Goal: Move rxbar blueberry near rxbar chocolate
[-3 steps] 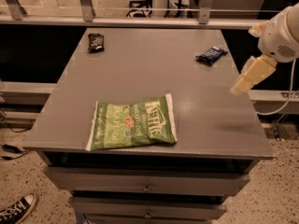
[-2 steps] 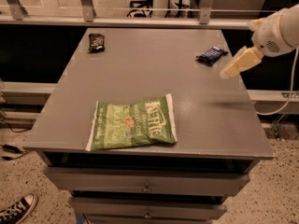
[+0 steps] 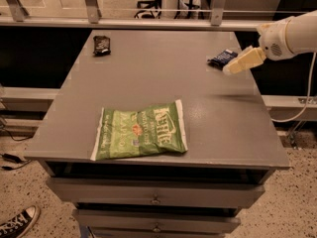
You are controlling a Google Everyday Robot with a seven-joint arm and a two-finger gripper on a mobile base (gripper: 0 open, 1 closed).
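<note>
The big gray table (image 3: 148, 78) has a flat, dull top and gray drawers (image 3: 153, 193) under it with small round knobs, and it looks just as it did a second ago. The green chip bag (image 3: 141, 131) is the biggest thing on it. It is shiny and crinkly with white edges, it lies flat near the front, and it has not moved. The robot's white arm (image 3: 292, 32) is round and smooth and comes in from the right side. It has moved since a second ago: back then its end hung out by the right edge of the table, and now it has come in over the back right part. The gripper (image 3: 237, 63) is pale cream and long, and it slants down to the left. I cannot tell how far open it is, and it holds nothing. The rxbar blueberry (image 3: 221, 58), small, flat and dark blue, lies at the back right, just to the left of the gripper's tip; whether they touch I cannot tell. The rxbar chocolate (image 3: 101, 44), small, flat and black, lies at the back left corner, well apart from the blue bar. Neither bar has moved.
</note>
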